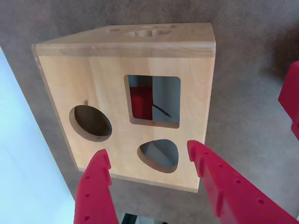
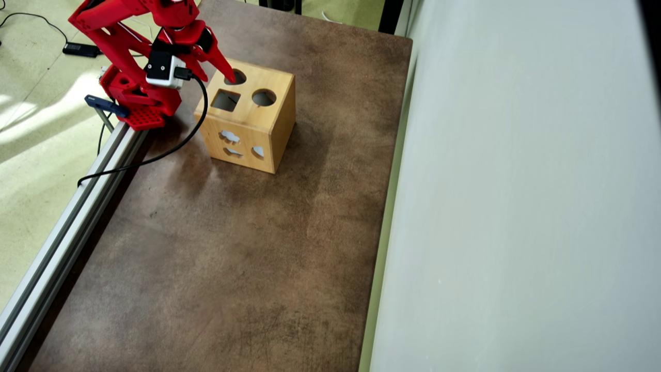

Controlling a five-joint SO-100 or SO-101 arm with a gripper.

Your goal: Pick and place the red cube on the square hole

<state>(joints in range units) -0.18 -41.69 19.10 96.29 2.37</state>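
Observation:
In the wrist view I look down on the top of the light wooden box point(image 1: 105, 70). The red cube point(image 1: 140, 102) lies inside it, partly seen through the square hole point(image 1: 156, 100). My red gripper point(image 1: 148, 150) hangs open and empty just above the box's near edge, its fingertips on either side of the rounded triangular hole point(image 1: 159, 155). In the overhead view the gripper point(image 2: 219, 77) is over the box's point(image 2: 258, 124) far left corner, beside the square hole point(image 2: 225, 100). The cube does not show there.
A round hole point(image 1: 90, 122) is also cut in the box top. The box stands on a brown table point(image 2: 232, 258). An aluminium rail point(image 2: 67, 217) runs along the left edge, a pale wall point(image 2: 516, 206) along the right. A black cable point(image 2: 155, 157) trails from the wrist.

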